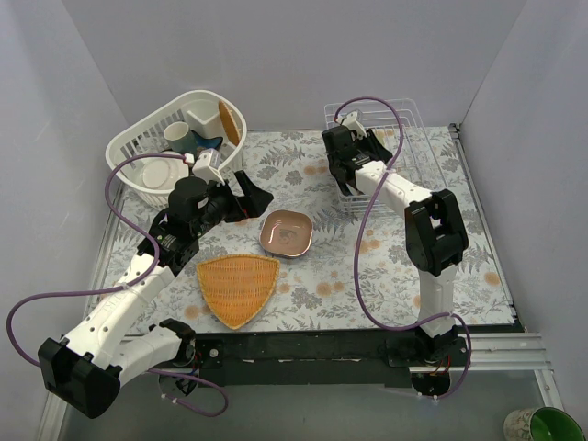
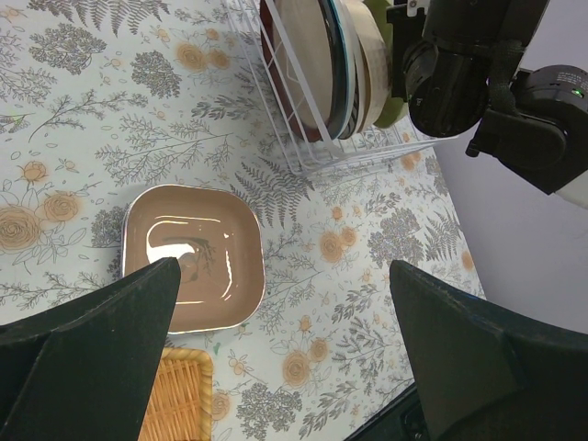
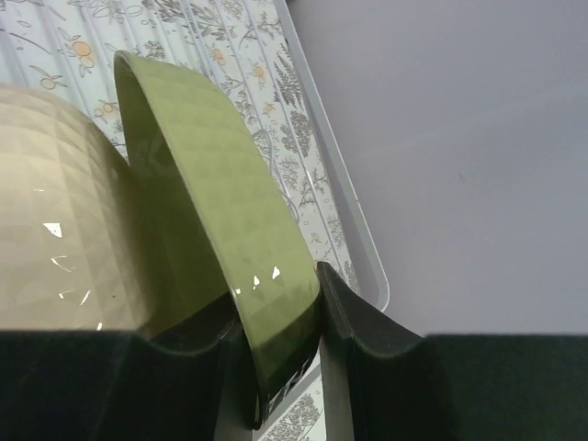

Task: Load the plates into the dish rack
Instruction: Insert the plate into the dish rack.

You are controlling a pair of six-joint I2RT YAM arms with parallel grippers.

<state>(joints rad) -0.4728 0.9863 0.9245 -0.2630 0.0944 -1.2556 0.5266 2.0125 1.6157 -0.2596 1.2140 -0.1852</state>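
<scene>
1. Right claw (image 3: 287,358) was pinched on the lower edge of the pale green dish (image 3: 211,184), one finger on each face, its jaws only as far apart as the dish is thick.
2. That dish stood on edge at the end of the row in the dish rack (image 1: 409,124), just beside a cream dish (image 3: 55,211).
3. The right arm reached forward from its base, elbow raised, wrist over the rack's near-left part.
4. Left claw (image 2: 283,276) was spread wide and held nothing. It hung over a pinkish rounded-square dish (image 2: 195,257) lying flat on the floral table (image 1: 386,266).
5. The left arm stretched diagonally from the near-left corner toward the table's middle.
6. Only the left wrist view showed the dark red-brown plate (image 2: 299,118) in the racked row. Only the top view showed the white basket (image 1: 152,147) at far left; that view and the left wrist view showed the orange woven tray (image 1: 237,287) near the pinkish dish.
</scene>
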